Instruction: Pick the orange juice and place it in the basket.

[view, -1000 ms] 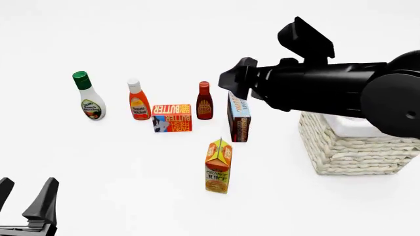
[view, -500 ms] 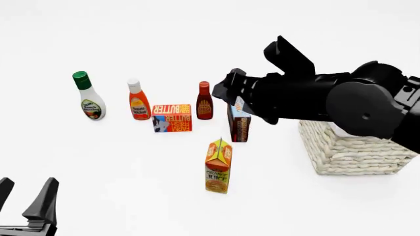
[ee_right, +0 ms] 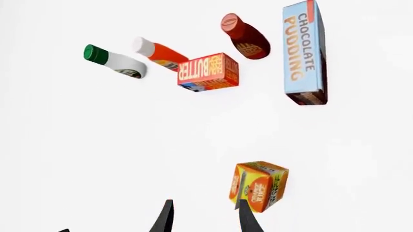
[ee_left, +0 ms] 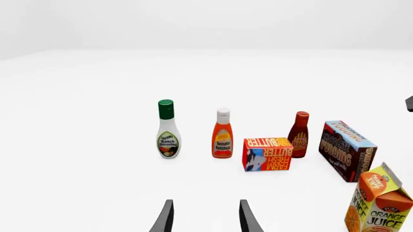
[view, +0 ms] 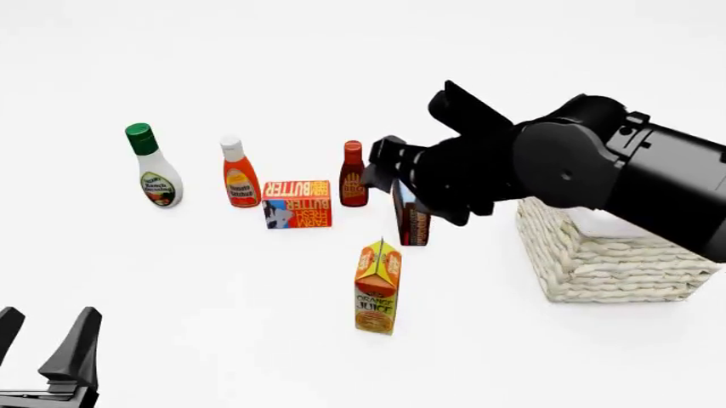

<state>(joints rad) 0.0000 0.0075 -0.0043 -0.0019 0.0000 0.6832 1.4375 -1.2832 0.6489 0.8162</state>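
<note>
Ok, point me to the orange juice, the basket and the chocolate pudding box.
orange juice [view: 377, 293], front view, front face of carton.
basket [view: 607, 263], front view, woven side wall.
chocolate pudding box [ee_left: 346, 150], left wrist view, lettered side face.

Rough pale wicker basket [view: 607, 259] (white cloth lining), printed card orange juice [view: 378, 287], smooth matt white table [view: 227, 289]

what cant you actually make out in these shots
- Front view: the right arm hides most of the chocolate pudding box and the basket's inside.
- Left wrist view: the picture's edge cuts off the orange juice.
- Small print on the ranch bottle label is too small to read.
- Right gripper: only the tips of its fingers show.
</note>
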